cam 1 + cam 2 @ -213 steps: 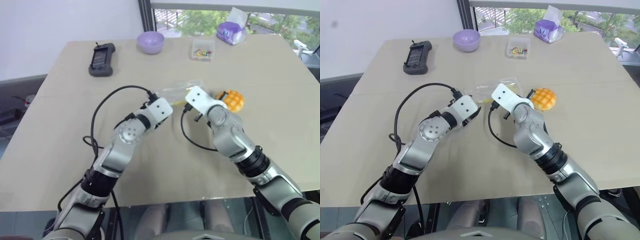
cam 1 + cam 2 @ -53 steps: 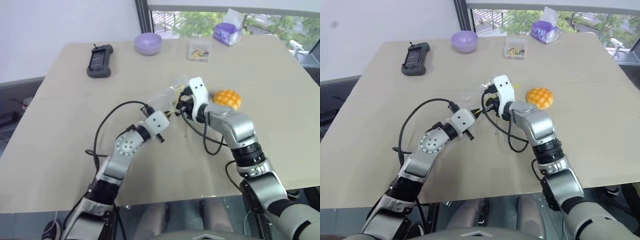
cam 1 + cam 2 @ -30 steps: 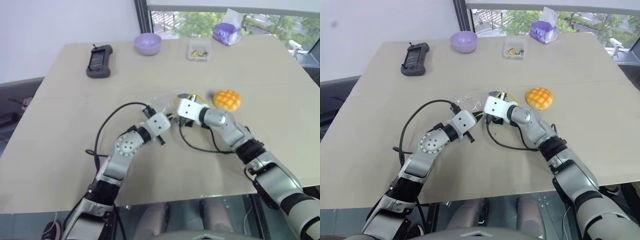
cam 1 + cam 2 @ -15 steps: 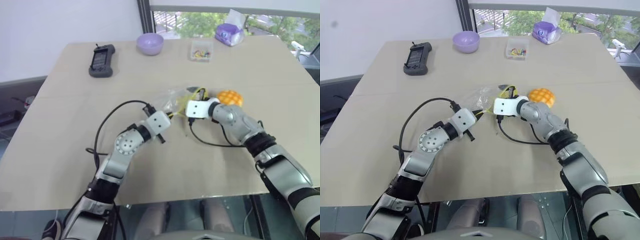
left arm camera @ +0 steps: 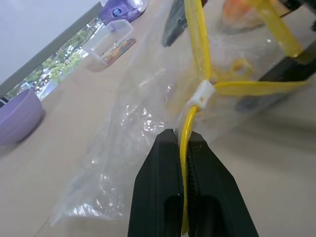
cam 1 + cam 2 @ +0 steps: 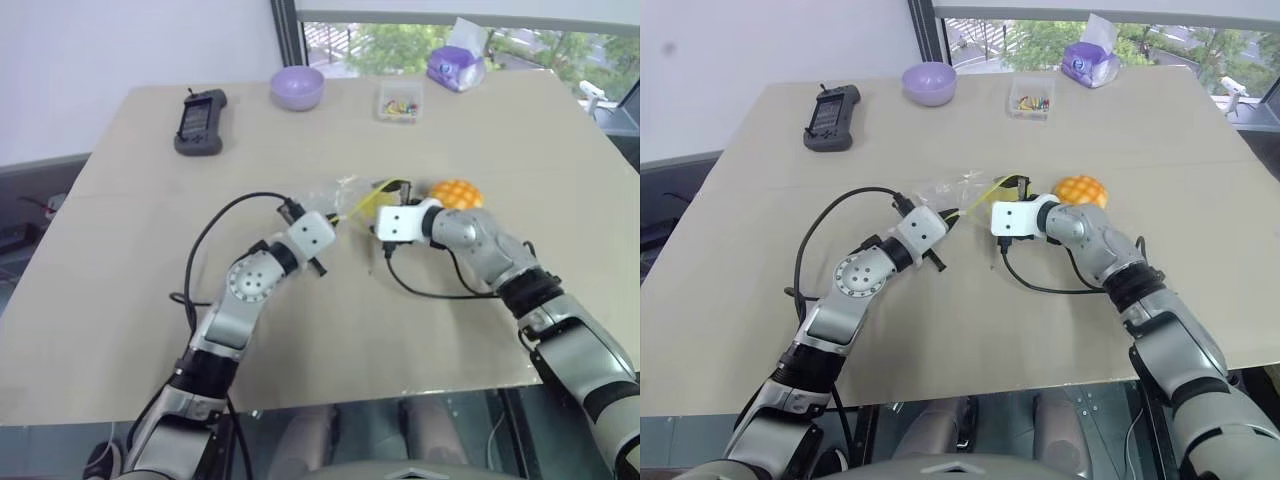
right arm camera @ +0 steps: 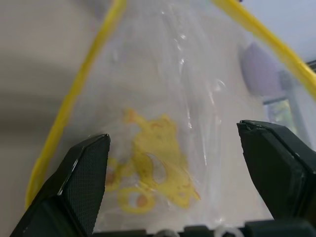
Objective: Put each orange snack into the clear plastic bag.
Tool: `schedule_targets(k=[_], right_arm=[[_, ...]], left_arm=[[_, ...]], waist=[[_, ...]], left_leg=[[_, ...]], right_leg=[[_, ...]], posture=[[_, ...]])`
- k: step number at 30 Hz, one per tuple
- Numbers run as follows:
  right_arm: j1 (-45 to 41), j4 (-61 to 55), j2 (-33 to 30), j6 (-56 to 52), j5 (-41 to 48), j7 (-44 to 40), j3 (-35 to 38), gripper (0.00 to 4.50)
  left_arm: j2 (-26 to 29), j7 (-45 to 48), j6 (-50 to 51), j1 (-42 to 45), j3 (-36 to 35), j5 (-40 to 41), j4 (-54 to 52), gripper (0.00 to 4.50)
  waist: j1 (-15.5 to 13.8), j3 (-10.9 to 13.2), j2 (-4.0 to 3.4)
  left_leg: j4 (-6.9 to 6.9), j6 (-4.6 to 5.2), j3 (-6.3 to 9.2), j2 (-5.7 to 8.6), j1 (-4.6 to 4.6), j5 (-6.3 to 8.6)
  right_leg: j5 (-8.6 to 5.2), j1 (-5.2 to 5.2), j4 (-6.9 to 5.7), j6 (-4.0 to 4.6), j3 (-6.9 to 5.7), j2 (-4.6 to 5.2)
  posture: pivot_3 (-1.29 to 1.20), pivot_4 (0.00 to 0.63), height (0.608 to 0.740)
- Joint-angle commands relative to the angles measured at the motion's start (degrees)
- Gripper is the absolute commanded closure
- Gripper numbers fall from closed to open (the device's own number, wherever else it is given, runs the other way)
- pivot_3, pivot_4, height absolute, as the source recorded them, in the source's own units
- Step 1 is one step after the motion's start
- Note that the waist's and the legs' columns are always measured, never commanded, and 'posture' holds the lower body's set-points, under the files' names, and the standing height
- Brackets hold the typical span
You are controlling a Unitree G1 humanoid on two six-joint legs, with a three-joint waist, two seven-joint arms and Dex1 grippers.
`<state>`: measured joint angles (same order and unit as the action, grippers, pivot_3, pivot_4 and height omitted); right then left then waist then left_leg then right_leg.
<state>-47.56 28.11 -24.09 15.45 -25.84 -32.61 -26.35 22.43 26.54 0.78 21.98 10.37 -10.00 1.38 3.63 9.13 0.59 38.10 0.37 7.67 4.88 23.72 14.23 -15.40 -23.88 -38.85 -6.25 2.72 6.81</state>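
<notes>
The orange snack (image 6: 457, 193), a domed bun with a grid top, lies on the table just right of the clear plastic bag (image 6: 345, 200). My left gripper (image 5: 182, 136) is shut on the bag's yellow seal strip (image 5: 197, 59) and holds that edge off the table. My right gripper (image 7: 173, 133) is open, its fingers (image 7: 84, 182) spread wide in the bag's mouth between the two yellow strips. A faint yellow print (image 7: 153, 173) shows through the crinkly film. The snack sits outside the bag, close behind the right gripper (image 6: 1015, 190).
Along the table's far edge stand a black handheld device (image 6: 203, 120), a purple bowl (image 6: 297, 85), a small clear box of colourful bits (image 6: 401, 100) and a purple tissue pack (image 6: 456, 65). Black cables loop from both wrists over the tabletop (image 6: 120, 300).
My right gripper has opened wide and turned, drawing the bag's mouth wider. The left gripper keeps its pinch on the strip.
</notes>
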Motion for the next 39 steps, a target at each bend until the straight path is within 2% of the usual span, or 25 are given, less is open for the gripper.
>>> schedule_targets(k=[1, 8, 9, 11, 15, 19, 22, 25, 30, 39], right_arm=[[1.0, -8.1, -1.4, -4.1, 5.8, -6.4, 4.0, 0.01], [3.2, -17.0, -1.5, -13.5, 13.2, -12.8, 8.2, 0.01], [3.6, -18.2, -1.6, -14.7, 13.9, -13.4, 8.5, 0.41], [4.7, -21.2, -2.1, -18.2, 16.1, -15.4, 9.6, 0.72], [7.4, -30.2, -6.8, -27.7, 23.0, -22.2, 13.3, 0.72], [8.5, -33.8, -11.1, -36.8, 28.7, -22.4, 20.4, 0.72], [8.9, -31.3, -13.2, -43.3, 30.4, -19.4, 25.7, 0.72], [9.1, -26.8, -13.2, -48.6, 31.1, -16.2, 28.0, 0.09], [5.7, -18.7, -9.6, -55.2, 32.7, -11.6, 28.8, 0.09], [-2.8, 2.4, -6.8, -48.8, 28.9, -5.6, 26.2, 0.09]], left_arm=[[0.3, -1.1, 0.1, 0.3, -1.4, -0.2, -1.2, 4.5], [-0.1, -1.5, 0.4, -0.1, -1.0, -0.5, -1.3, 4.5], [-0.1, -1.5, 0.5, -0.1, -1.0, -0.6, -1.3, 4.5], [-0.1, -1.5, 0.6, 0.1, -1.2, -0.6, -1.3, 4.5], [0.4, -1.6, 1.0, -0.1, -1.9, -0.7, -1.6, 4.5], [0.8, -1.7, 1.4, -0.8, -2.2, -0.7, -2.3, 4.5], [0.9, -2.1, 2.1, -1.3, -2.4, -0.6, -3.1, 4.5], [0.4, -2.9, 3.6, -1.4, -2.8, -0.6, -4.2, 4.5], [-0.3, -4.4, 6.3, -1.1, -3.0, -0.8, -5.8, 4.5], [0.2, -4.5, 8.3, -2.1, -3.2, -0.7, -8.1, 4.5]], waist=[[-0.1, 0.0, 0.0], [-0.2, 0.0, 0.0], [-0.3, 0.0, 0.0], [-0.4, 0.0, 0.0], [-0.9, 0.0, 0.01], [-1.6, 0.0, 0.01], [-1.7, 0.0, 0.01], [-1.6, 0.0, 0.01], [-1.3, 0.0, 0.01], [-1.3, 0.0, 0.01]], left_leg=[[0.0, 0.0, 0.0, -0.01, 0.0, 0.0], [0.01, 0.0, 0.03, 0.0, 0.01, 0.0], [0.01, 0.0, 0.04, 0.0, 0.01, 0.0], [0.01, 0.0, 0.04, 0.0, 0.01, 0.0], [0.02, 0.01, 0.06, 0.0, 0.04, 0.01], [0.04, 0.02, 0.08, 0.01, 0.06, 0.01], [0.04, 0.02, 0.1, 0.01, 0.06, 0.01], [0.04, 0.02, 0.08, 0.0, 0.05, 0.01], [0.03, 0.02, 0.01, -0.02, 0.04, 0.01], [0.03, 0.02, -0.01, 0.01, 0.05, 0.01]], right_leg=[[0.0, 0.0, 0.0, 0.0, 0.0, 0.0], [0.0, 0.01, 0.0, 0.0, -0.03, 0.0], [0.0, 0.01, 0.01, 0.0, -0.04, 0.0], [0.0, 0.01, 0.01, 0.0, -0.05, 0.01], [0.0, 0.01, 0.01, 0.0, -0.06, 0.03], [0.0, 0.02, 0.03, 0.0, -0.09, 0.06], [0.0, 0.05, 0.04, 0.0, -0.11, 0.06], [0.0, 0.05, 0.03, 0.0, -0.11, 0.06], [0.0, 0.04, 0.02, 0.0, -0.05, 0.07], [0.0, 0.03, 0.02, 0.0, -0.06, 0.1]], posture=[[0.0, 0.15, 0.74], [0.0, 0.15, 0.74], [0.0, 0.15, 0.74], [0.0, 0.15, 0.74], [0.0, 0.15, 0.74], [0.0, 0.15, 0.74], [0.0, 0.15, 0.74], [0.0, 0.15, 0.74], [0.0, 0.15, 0.74], [0.0, 0.15, 0.74]])
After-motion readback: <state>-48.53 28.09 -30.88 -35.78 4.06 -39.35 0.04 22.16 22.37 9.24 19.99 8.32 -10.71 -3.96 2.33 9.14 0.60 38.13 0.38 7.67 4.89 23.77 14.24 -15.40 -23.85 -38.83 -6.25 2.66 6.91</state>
